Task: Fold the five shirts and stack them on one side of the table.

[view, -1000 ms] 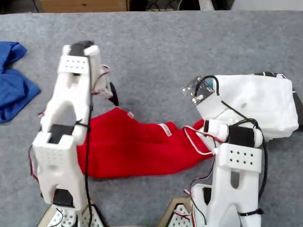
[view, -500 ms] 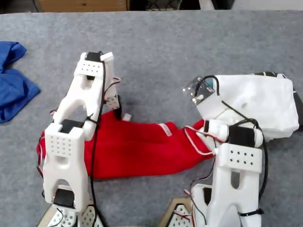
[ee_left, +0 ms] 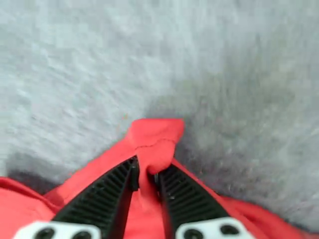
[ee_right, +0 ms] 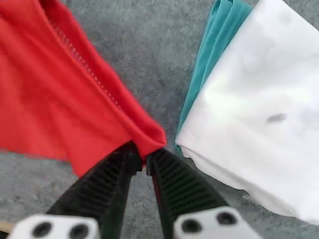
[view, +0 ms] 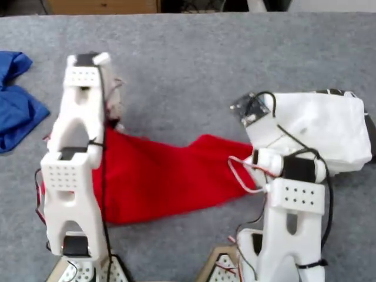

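Observation:
A red shirt [view: 170, 179] lies stretched across the grey table between the two arms. My left gripper [ee_left: 147, 177] is shut on one corner of the red shirt [ee_left: 154, 142], pinching a fold of cloth; in the high view that arm stands at the shirt's left end [view: 111, 126]. My right gripper [ee_right: 142, 159] is shut on the opposite corner of the red shirt [ee_right: 65, 99], right beside the folded stack. The stack has a white shirt [view: 317, 129] on top and a teal shirt [ee_right: 209, 55] under it.
A crumpled blue shirt [view: 17, 106] lies at the table's left edge. The folded stack [ee_right: 259, 99] sits at the right side, close to my right gripper. Bare grey table [view: 194, 64] stretches across the far half.
The left arm has moved a little to the left and down, and its gripper has shut on the shirt's corner. The right arm has stayed put.

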